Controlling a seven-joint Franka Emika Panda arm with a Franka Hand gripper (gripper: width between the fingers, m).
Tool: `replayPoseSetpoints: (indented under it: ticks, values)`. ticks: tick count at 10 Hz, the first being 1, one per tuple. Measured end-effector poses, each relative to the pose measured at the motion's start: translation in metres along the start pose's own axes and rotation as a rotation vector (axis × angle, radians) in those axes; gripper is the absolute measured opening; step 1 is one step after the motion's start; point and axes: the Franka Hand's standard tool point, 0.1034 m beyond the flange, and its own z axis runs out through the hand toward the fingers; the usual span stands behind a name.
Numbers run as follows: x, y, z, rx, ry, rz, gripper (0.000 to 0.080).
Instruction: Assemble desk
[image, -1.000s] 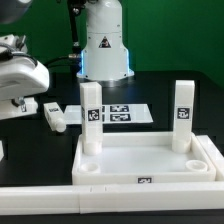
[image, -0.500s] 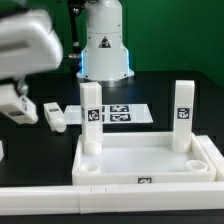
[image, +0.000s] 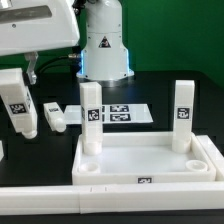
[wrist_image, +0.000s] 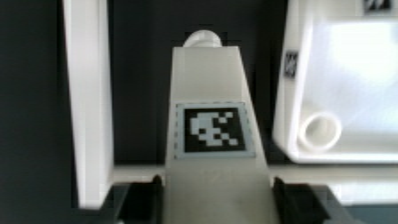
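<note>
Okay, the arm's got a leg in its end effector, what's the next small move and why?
Probably carry the held leg toward the exterior view's right, over the empty near socket of the desk panel. The end effector grips it beside the panel; two legs already stand in the far sockets, and both near sockets look bare.

Exterior view: low, near the table, facing over the desk panel (image: 140, 158) toward the arm base (image: 105, 45). Wrist view: very close, looking along the held leg (wrist_image: 217, 110). Shared: leg, one corner socket (wrist_image: 320, 128) of the panel.
</note>
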Motion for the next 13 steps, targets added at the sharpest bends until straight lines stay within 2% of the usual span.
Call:
replayPoseSetpoints:
  ticks: [1,2,3,4,5,6,8,9,10,11,12,13]
  values:
    - [0.01,-0.02,-0.011,-0.003,0.074,0.037,0.0285]
    - [0.022,-0.051,-0.024,0.004,0.147,0.061,0.0285]
    - [0.028,-0.075,-0.032,-0.001,0.236,0.082,0.0285]
    - [0.025,-0.098,-0.031,-0.006,0.283,0.11,0.0285]
    - [0.023,-0.106,-0.026,-0.028,0.338,0.09,0.0285]
    - [0.023,-0.098,-0.026,-0.044,0.364,0.082,0.0285]
    - [0.023,-0.098,-0.026,-0.047,0.369,0.081,0.0285]
    - [0.025,-0.105,-0.025,-0.046,0.369,0.088,0.0285]
    - [0.029,-0.138,-0.023,-0.042,0.37,0.064,0.0285]
    - [0.033,-0.169,-0.021,-0.024,0.369,0.046,0.0285]
    - [0.036,-0.198,-0.015,-0.018,0.357,0.048,0.0285]
    - [0.037,-0.221,-0.013,-0.012,0.327,0.049,0.0285]
